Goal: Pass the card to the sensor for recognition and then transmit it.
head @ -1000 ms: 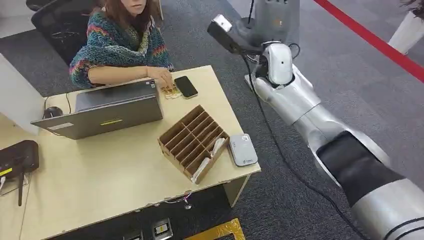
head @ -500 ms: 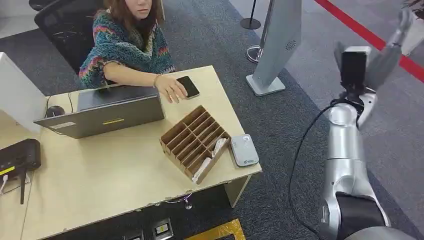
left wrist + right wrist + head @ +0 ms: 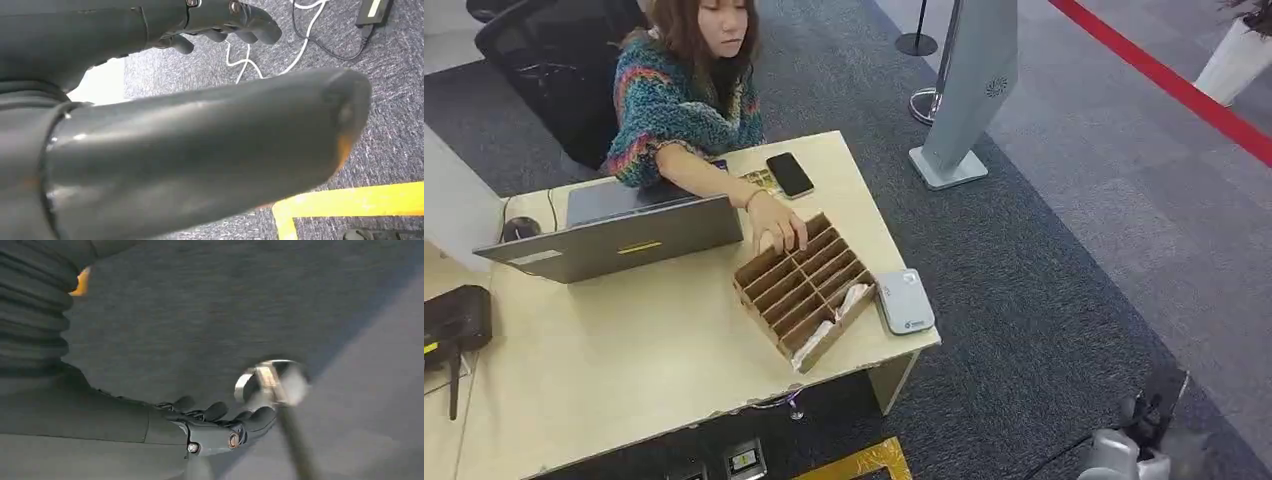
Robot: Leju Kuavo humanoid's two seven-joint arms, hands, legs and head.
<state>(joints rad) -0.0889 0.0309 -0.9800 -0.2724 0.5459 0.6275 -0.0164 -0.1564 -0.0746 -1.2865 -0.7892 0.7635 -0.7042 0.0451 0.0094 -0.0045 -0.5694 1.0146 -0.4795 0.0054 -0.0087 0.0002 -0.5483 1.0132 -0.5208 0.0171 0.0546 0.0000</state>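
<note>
The person's hand [image 3: 776,226] reached into the cardboard slotted organiser [image 3: 803,288] on the desk [image 3: 624,360]; white cards [image 3: 852,299] stood in its near slots, beside the grey card reader [image 3: 905,300]. A smartphone [image 3: 789,174] lay to the right of the open laptop [image 3: 614,235]. Left hand [image 3: 220,22] — fingers open, holding nothing. Right hand [image 3: 220,425] — likewise open, over carpet.

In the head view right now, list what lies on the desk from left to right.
Black router → mouse → laptop → cardboard organizer → white card sensor. The phone lies farther back, above the organizer, so I leave it out of the order.
</note>
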